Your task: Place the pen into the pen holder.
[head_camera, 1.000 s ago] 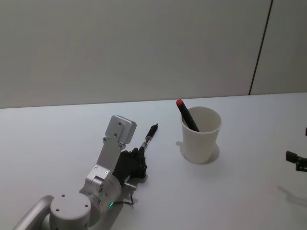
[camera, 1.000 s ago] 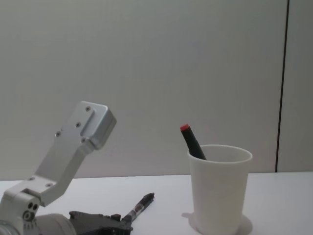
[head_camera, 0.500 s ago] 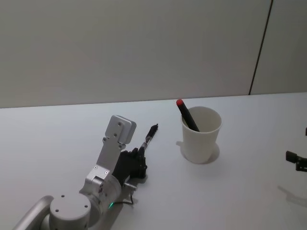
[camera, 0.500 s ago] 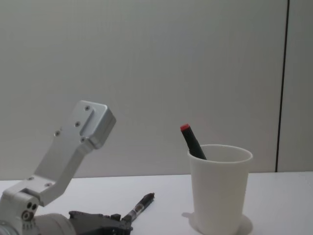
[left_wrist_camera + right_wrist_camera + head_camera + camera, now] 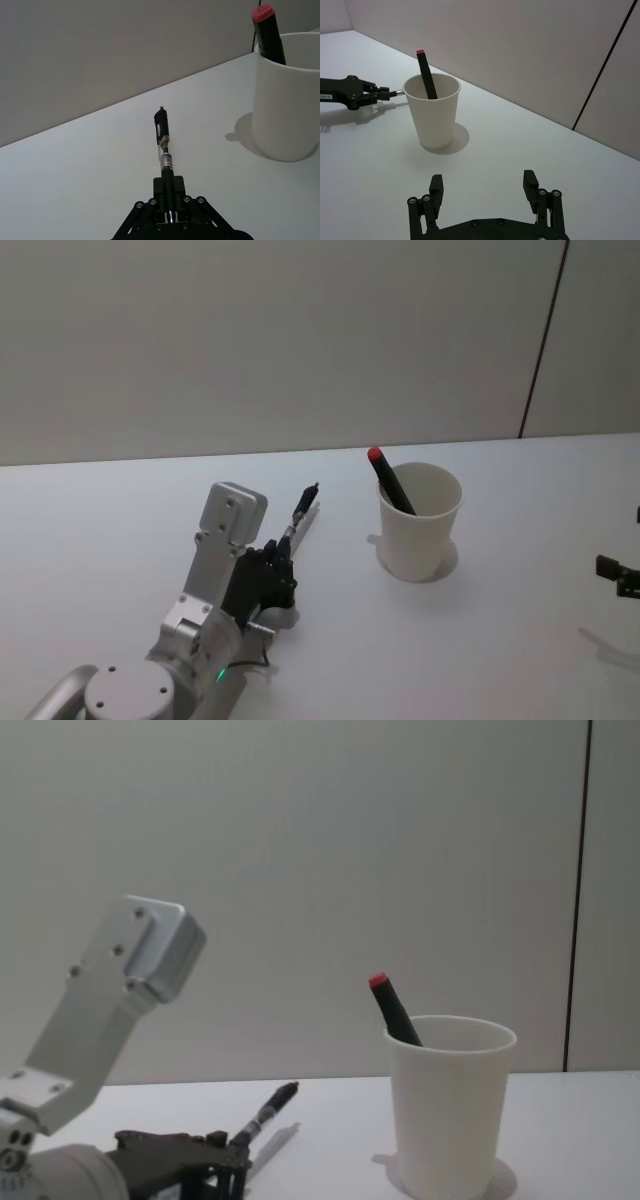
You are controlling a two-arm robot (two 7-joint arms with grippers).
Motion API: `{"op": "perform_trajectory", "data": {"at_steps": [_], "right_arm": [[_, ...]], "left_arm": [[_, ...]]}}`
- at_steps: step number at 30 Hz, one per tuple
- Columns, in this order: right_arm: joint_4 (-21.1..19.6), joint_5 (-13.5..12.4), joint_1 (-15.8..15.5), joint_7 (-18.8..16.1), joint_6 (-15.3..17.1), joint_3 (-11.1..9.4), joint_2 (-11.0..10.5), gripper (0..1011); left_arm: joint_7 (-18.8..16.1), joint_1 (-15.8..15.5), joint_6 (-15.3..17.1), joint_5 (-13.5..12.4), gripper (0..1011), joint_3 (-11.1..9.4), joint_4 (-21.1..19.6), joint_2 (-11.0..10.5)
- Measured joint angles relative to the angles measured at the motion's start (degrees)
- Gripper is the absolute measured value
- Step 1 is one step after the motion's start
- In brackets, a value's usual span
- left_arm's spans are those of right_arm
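A black and clear pen (image 5: pixel 303 508) is clamped by its writing end in my left gripper (image 5: pixel 283 550), which is shut on it, left of the cup. The pen (image 5: pixel 265 1110) slants upward, its free end off the table with a shadow beneath. In the left wrist view the pen (image 5: pixel 164 145) sticks straight out from the gripper (image 5: pixel 169 189). The pen holder, a white paper cup (image 5: pixel 420 520), stands upright to the right and holds a black marker with a red cap (image 5: pixel 390 480). My right gripper (image 5: pixel 484 187) hangs open well short of the cup (image 5: pixel 432 112).
The table (image 5: pixel 500 640) is white and bare around the cup. A grey wall with a dark vertical seam (image 5: pixel 545 340) rises behind it. Part of my right gripper (image 5: pixel 620 575) shows at the right edge.
My left arm has shifted a little left and back, and the pen's free end has risen off the table. The cup, the marker and the right gripper have not moved.
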State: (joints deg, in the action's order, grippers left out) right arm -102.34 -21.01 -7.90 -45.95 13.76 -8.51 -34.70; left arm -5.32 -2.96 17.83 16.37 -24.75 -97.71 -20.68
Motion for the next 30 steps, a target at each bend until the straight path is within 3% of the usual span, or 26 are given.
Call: {"op": "perform_trajectory", "data": {"at_steps": [16,30], "right_arm": [[0.0,0.0,0.0,0.0,0.0,0.0,0.0,1002],[0.0,0.0,0.0,0.0,0.0,0.0,0.0,1002]], "left_arm": [[-2.4,3.3,-6.7,4.2,118,1.9,-3.4,-2.3],[-1.8,3.7,-12.4,6.9,118,4.0,-7.0,-3.2]]}}
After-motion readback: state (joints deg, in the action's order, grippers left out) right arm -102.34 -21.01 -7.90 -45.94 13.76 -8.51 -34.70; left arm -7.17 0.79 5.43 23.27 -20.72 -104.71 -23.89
